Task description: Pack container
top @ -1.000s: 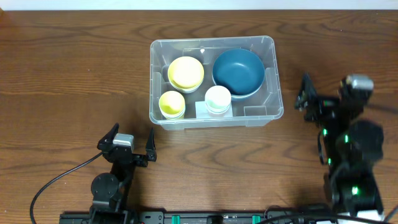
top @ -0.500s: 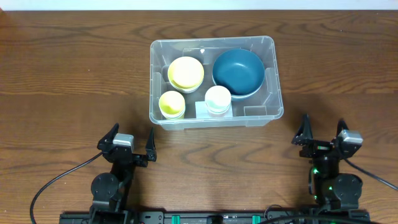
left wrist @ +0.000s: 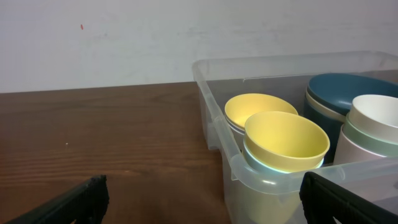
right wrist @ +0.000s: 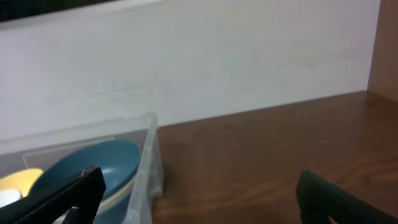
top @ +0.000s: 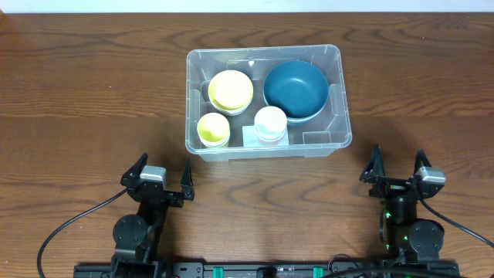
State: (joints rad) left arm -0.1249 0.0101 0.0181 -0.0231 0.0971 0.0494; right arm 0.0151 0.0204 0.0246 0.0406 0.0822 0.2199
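Clear plastic, rectangular and round-cornered, the container sits on the brown wooden table, a little right of centre and towards the far side. Four stacks of nested bowls and cups show inside it. On top, a large dark blue bowl fills the far right, a yellow bowl sits at the far left, a small yellow cup at the near left, and a white cup stands just right of that. In the overhead view nothing loose shows on the wood around the bin, and no lid is in sight.

The left gripper and right gripper sit at the near edge, the left one close to the container's near left corner. Both have their jaws spread wide and carry nothing.

By my reading the packing is finished or nearly so. If anything is left to go in, the views do not show it.
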